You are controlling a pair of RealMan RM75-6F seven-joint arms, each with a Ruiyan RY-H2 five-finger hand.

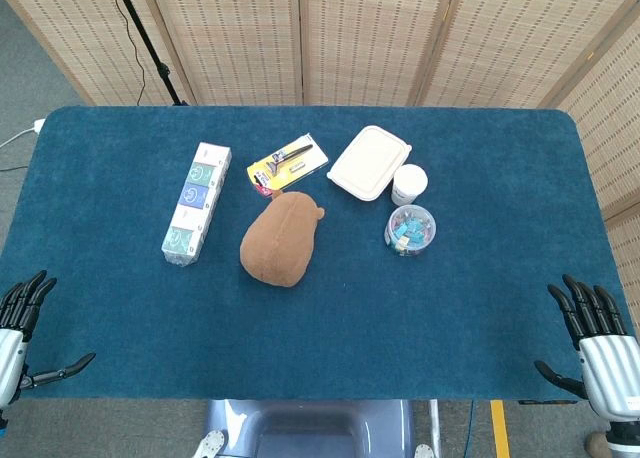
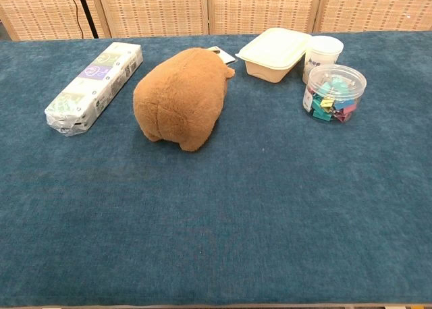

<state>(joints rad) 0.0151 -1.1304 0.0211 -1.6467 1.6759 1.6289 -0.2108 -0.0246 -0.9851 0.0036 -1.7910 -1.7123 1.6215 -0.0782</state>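
A brown plush toy (image 1: pixel 281 238) (image 2: pixel 181 97) lies near the middle of the blue table (image 1: pixel 480 228). Left of it lies a long pack of tissues (image 1: pixel 196 202) (image 2: pixel 94 77). Behind it is a yellow razor card (image 1: pixel 287 162). To its right stand a cream lidded box (image 1: pixel 369 162) (image 2: pixel 274 53), a white cup (image 1: pixel 409 185) (image 2: pixel 322 53) and a clear tub of coloured clips (image 1: pixel 410 229) (image 2: pixel 334 92). My left hand (image 1: pixel 22 338) hovers at the table's front left corner, fingers spread, holding nothing. My right hand (image 1: pixel 594 345) hangs off the front right corner, fingers apart, empty. Neither hand shows in the chest view.
Woven folding screens (image 1: pixel 300 38) stand behind the table. A black stand leg (image 1: pixel 145 38) rises at the back left. A grey base (image 1: pixel 310 428) sits below the front edge. Wide blue cloth lies between the objects and both hands.
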